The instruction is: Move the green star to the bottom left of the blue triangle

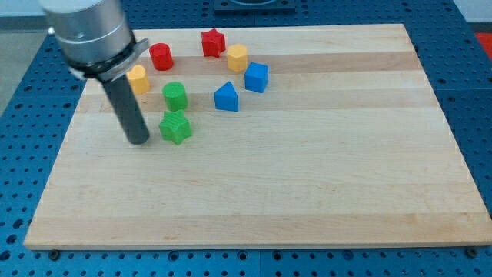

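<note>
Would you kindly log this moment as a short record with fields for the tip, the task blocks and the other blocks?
tip: my tip sits just to the view's left of the green star
target: blue triangle, up and to the view's right of the star
task state: star not yet at the triangle's bottom left
other blocks: green cylinder, blue cube, red cylinder, red star, two yellow blocks

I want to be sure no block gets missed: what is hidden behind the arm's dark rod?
The yellow block sits partly behind the rod, its left edge covered. My tip rests on the board just left of the green star. Whether anything more lies behind the rod cannot be seen.
</note>
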Robot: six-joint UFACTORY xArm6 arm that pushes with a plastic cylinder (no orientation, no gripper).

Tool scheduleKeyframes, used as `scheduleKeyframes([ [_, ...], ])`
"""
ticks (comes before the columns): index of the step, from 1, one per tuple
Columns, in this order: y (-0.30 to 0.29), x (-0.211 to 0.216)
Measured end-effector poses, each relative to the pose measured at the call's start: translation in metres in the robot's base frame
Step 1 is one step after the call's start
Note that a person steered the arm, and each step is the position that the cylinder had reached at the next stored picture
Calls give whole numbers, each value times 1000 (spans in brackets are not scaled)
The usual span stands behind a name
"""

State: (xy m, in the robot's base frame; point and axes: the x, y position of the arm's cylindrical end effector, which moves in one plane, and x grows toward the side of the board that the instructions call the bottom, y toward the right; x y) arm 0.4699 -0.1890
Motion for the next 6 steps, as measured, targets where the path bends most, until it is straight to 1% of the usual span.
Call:
scheduleKeyframes([
  [1, 19, -2],
  [2, 46, -17],
  [6, 65, -17],
])
